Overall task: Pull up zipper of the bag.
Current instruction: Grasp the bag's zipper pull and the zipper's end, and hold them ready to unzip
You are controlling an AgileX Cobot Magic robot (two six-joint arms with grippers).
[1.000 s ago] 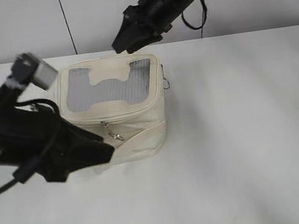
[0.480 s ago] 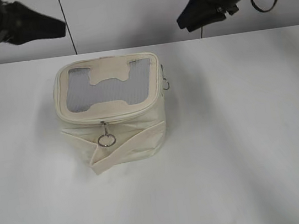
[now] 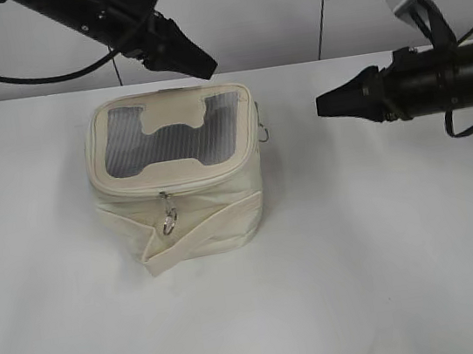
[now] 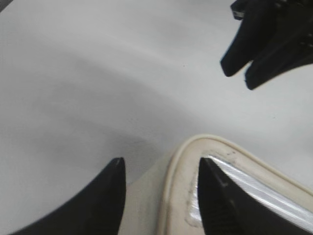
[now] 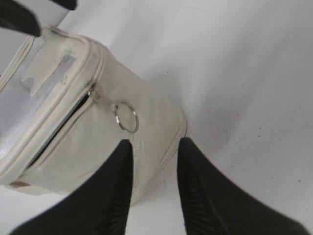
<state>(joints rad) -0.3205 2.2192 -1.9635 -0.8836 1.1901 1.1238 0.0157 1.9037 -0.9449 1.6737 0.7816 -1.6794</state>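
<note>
**Both arms flank the bag, zipper partly undone**

The left gripper hangs above the back edge of the bag, its fingers apart and straddling the lid rim, empty, seemingly placed to steady that corner. The bag sits left of centre on the white table, a ring pull dangling on its near face. To its right, clear of it, the right gripper points at the side; its fingers are spread, aimed below the second ring pull, at plain cloth.
</note>
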